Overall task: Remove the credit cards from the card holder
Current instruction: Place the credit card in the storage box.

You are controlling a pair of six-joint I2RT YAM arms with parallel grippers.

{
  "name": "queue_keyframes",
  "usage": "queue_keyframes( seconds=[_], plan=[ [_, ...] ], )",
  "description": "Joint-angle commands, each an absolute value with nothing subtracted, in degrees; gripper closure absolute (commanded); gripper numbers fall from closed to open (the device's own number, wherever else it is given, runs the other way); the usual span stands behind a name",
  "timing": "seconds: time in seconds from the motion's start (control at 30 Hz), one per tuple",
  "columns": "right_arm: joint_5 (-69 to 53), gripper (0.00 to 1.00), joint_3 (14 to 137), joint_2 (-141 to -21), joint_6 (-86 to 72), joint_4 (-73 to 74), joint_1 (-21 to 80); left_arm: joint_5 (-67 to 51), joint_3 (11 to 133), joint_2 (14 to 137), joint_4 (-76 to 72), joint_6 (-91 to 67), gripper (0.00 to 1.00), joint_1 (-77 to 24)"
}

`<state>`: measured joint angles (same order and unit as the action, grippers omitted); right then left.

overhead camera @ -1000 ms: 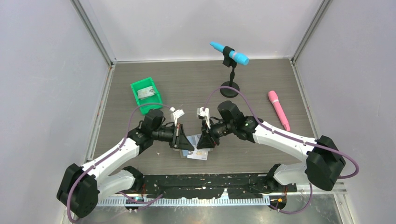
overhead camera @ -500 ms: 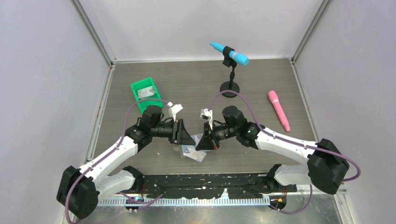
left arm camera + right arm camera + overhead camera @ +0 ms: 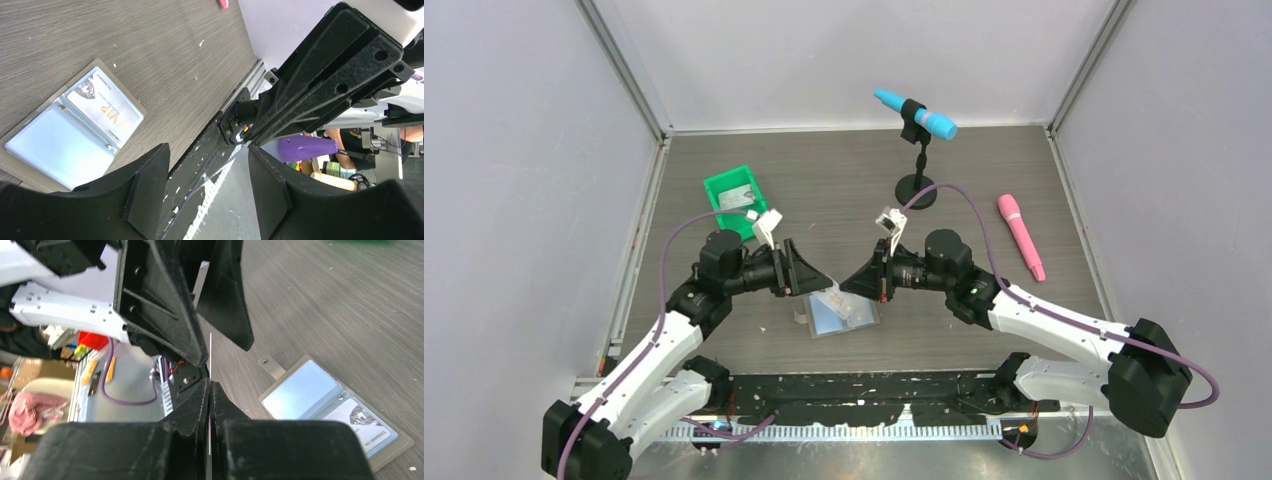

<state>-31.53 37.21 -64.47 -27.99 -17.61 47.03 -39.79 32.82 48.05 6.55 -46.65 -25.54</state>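
The card holder lies open and flat on the table, its pale blue pockets facing up. One of the credit cards, printed "VIP", sits in its right-hand pocket. Above the holder, my right gripper is shut on another credit card, which shows edge-on as a thin white line sticking out of the jaws. My left gripper faces it tip to tip, open. The card's free end reaches into the gap between the left fingers, and neither finger presses on it.
A green bin with something flat and grey inside stands at the back left. At the back stands a blue microphone on a black stand, and a pink microphone lies at the right. The arms' black base rail runs along the near edge.
My left gripper has opened and moved up. My right gripper has closed fully on the card and pulled up, so the holder now lies uncovered between them.
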Motion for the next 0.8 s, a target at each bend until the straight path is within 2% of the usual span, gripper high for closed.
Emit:
queue_keyframes(
  seconds=[0.0, 0.2, 0.47, 0.63, 0.7, 0.77],
  plan=[
    [-23.0, 0.95, 34.8, -62.3, -35.9, -26.5, 46.8, -37.9, 29.7, 46.1, -1.2, -51.4, 0.38, -25.1],
    [-21.6, 0.95, 33.7, -62.3, -38.4, -28.5, 46.8, -38.4, 26.5, 45.6, -8.9, -55.1, 0.33, -25.1],
    [-15.2, 0.95, 28.0, -61.1, -47.9, -38.7, 46.8, -39.8, 22.0, 47.3, -22.3, -61.9, 0.35, -25.2],
    [-14.2, 0.95, 25.0, -61.4, -53.0, -44.5, 46.8, -41.3, 20.7, 50.6, -30.7, -66.1, 0.48, -25.2],
    [-14.1, 0.95, 24.1, -61.5, -53.9, -45.9, 46.8, -41.8, 20.7, 51.7, -31.9, -66.5, 0.58, -25.2],
    [-14.5, 0.95, 23.6, -61.6, -54.0, -46.1, 46.8, -42.2, 20.5, 52.4, -33.4, -67.1, 0.73, -25.2]
  ],
)
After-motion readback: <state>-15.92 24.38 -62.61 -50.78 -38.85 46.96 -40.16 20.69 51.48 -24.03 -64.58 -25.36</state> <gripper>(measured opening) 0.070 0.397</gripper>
